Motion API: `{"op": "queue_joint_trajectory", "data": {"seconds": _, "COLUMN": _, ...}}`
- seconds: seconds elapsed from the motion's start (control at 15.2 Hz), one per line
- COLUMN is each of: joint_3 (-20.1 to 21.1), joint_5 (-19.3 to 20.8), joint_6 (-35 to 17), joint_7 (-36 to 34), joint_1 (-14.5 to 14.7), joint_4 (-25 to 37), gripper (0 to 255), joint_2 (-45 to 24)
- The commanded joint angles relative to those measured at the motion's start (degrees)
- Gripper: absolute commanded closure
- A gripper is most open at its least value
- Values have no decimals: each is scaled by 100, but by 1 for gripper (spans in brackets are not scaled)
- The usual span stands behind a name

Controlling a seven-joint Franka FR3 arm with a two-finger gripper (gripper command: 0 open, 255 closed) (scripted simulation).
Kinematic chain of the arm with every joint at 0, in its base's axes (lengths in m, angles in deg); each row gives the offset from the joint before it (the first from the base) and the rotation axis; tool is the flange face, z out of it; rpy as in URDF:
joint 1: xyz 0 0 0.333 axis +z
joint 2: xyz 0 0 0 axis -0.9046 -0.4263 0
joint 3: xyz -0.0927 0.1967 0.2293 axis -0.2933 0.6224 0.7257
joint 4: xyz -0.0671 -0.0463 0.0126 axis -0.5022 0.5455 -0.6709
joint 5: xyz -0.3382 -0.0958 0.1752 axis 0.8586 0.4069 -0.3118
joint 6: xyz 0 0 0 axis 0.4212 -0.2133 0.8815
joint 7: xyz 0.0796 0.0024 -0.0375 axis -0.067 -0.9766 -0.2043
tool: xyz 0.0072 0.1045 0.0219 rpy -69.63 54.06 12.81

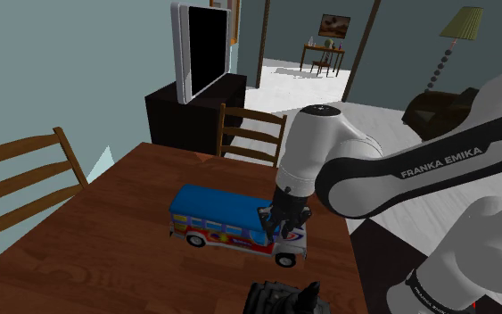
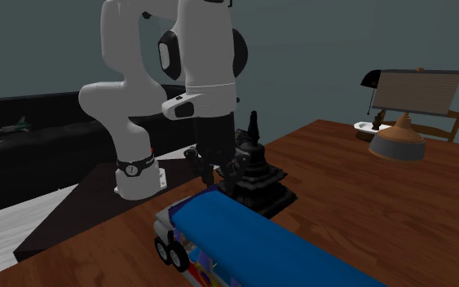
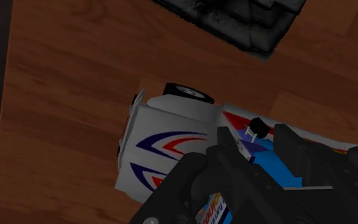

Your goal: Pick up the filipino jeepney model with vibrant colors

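Wooden dining table (image 1: 97, 232) carries the colourful jeepney model (image 1: 215, 225). Over its cab end sits the gripper (image 3: 259, 153), jaws apart, straddling the blue roof's front edge.

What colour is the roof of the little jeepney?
The jeepney's roof is bright blue. The second exterior view shows it best.

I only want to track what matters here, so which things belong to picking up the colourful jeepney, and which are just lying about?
For the job:
jeepney model, blue roof, white front
black gripper, down at the jeepney's front end
wooden table it stands on

Just lying about:
dark pagoda figurine
table lamp
television
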Motion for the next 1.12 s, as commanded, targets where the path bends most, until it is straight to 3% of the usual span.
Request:
{"op": "queue_joint_trajectory", "data": {"seconds": 0.0, "joint_3": 3, "joint_5": 0, "joint_6": -9, "joint_7": 1, "joint_1": 0, "joint_4": -3, "gripper": 255, "joint_2": -9}}
{"op": "queue_joint_trajectory", "data": {"seconds": 0.26, "joint_3": 1, "joint_5": -7, "joint_6": -12, "joint_7": 5, "joint_1": 6, "joint_4": -15, "gripper": 255, "joint_2": 0}}
{"op": "queue_joint_trajectory", "data": {"seconds": 1.06, "joint_3": -319, "joint_5": -32, "joint_6": 1105, "joint_7": 74, "joint_1": 86, "joint_4": 494, "gripper": 255, "joint_2": 626}}
